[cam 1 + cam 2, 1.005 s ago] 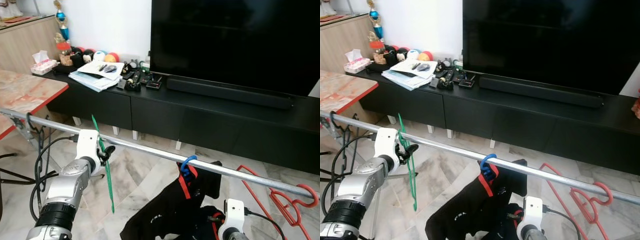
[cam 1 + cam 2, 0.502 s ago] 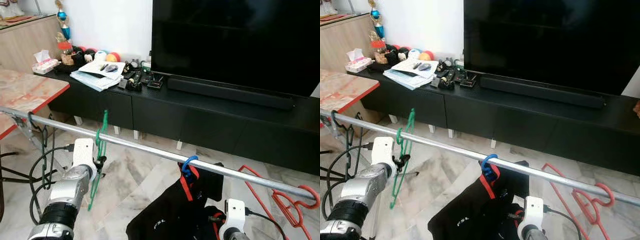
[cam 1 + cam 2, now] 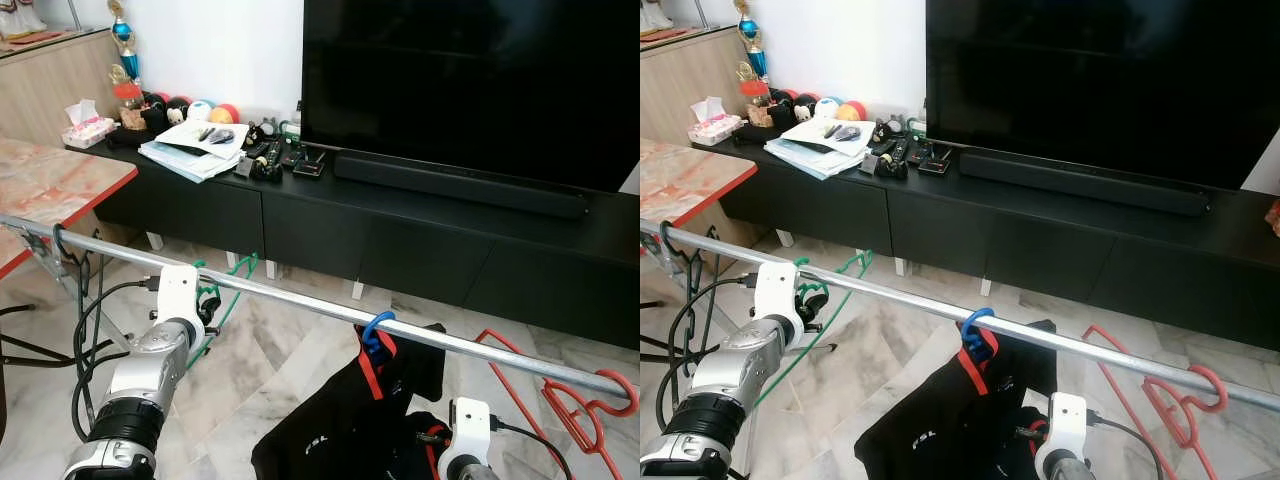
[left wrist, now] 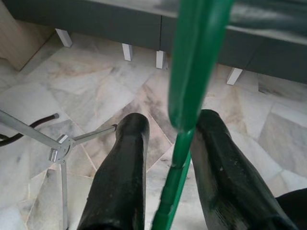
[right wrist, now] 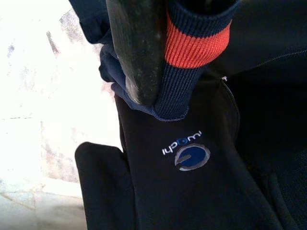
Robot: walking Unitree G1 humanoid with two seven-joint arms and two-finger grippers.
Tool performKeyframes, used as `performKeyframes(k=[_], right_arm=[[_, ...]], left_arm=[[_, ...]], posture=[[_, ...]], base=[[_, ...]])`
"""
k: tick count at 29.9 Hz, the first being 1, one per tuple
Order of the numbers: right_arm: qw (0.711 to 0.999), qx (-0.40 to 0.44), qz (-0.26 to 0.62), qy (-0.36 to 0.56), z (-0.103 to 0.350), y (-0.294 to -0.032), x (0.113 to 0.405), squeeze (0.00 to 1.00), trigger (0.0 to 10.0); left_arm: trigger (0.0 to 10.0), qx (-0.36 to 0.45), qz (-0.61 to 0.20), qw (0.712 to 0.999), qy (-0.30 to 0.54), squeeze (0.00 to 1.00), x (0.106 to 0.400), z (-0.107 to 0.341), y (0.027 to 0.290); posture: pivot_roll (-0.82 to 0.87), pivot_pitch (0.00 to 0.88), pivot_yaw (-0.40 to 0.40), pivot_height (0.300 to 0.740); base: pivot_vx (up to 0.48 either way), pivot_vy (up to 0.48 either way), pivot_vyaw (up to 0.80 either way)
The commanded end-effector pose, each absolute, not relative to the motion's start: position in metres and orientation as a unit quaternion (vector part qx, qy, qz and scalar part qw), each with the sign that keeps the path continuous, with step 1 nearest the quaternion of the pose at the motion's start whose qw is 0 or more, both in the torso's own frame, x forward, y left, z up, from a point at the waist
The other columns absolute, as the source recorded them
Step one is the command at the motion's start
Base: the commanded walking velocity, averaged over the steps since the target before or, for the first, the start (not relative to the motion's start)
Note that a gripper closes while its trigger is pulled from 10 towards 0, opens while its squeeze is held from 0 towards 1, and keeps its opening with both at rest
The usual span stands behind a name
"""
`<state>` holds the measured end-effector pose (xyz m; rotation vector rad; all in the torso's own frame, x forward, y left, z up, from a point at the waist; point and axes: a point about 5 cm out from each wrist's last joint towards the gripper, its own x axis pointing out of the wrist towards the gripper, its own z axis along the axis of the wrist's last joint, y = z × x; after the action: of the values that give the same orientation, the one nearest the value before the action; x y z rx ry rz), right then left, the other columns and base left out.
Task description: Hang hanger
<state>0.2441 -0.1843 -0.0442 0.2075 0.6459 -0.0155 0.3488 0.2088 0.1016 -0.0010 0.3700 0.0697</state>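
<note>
At the far left a marble-patterned table (image 3: 45, 185) with a red edge stands beside the left end of a metal rail (image 3: 300, 297) that runs across the scene from left to right. The left pincer (image 3: 208, 305) is raised just under the rail, and the green hanger (image 3: 222, 290) passes between its fingers (image 4: 120, 177); in the wrist view the hanger's bar lies against one finger with a gap to the other, so the pincer is loosely clasped around it. The hanger tilts, its hook end reaching up by the rail on the far side; whether it rests on the rail I cannot tell. Near the rail's middle a blue hanger (image 3: 375, 332) hangs, carrying a black jacket (image 3: 345, 420) with red trim. The right pincer (image 5: 136, 57) is low, clenched on the jacket's striped cuff (image 5: 192, 43). At the right end a red hanger (image 3: 575, 405) hooks over the rail. Behind, a black cabinet (image 3: 400, 240) carries papers (image 3: 190, 150), a soundbar (image 3: 460, 185) and a television (image 3: 470, 80).
</note>
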Motion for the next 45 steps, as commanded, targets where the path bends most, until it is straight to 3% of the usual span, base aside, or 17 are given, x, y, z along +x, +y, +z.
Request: performKeyframes(k=[1,20,28,35,45], right_arm=[[0.945,0.098,-0.006,0.311,-0.042,-0.186,0.247,0.00,10.0],[0.944,0.097,-0.005,0.315,-0.043,-0.186,0.245,0.00,10.0],[0.944,0.097,-0.005,0.316,-0.043,-0.187,0.245,0.00,10.0],[0.945,0.094,-0.010,0.313,-0.043,-0.189,0.245,0.00,10.0],[0.946,0.093,-0.015,0.311,-0.043,-0.191,0.244,0.00,10.0]], left_arm=[[0.0,0.006,0.024,0.984,0.176,0.00,0.351,0.106,0.205],[0.0,0.014,0.026,0.979,0.202,0.00,0.346,0.101,0.209],[0.0,0.020,0.036,0.984,0.172,0.00,0.338,0.102,0.214],[0.0,0.063,0.037,0.991,0.113,0.00,0.321,0.110,0.227],[0.0,0.101,0.019,0.988,0.112,0.00,0.290,0.096,0.236]], posture=[[0.14,0.000,-0.024,0.740],[0.14,0.000,-0.033,0.740],[0.14,0.000,-0.035,0.740],[0.15,0.000,-0.040,0.740],[0.15,0.000,-0.040,0.740]], base=[[0.000,0.000,0.00],[0.000,0.000,0.00],[0.000,0.000,0.00],[0.000,0.000,0.00],[0.000,0.000,0.00]])
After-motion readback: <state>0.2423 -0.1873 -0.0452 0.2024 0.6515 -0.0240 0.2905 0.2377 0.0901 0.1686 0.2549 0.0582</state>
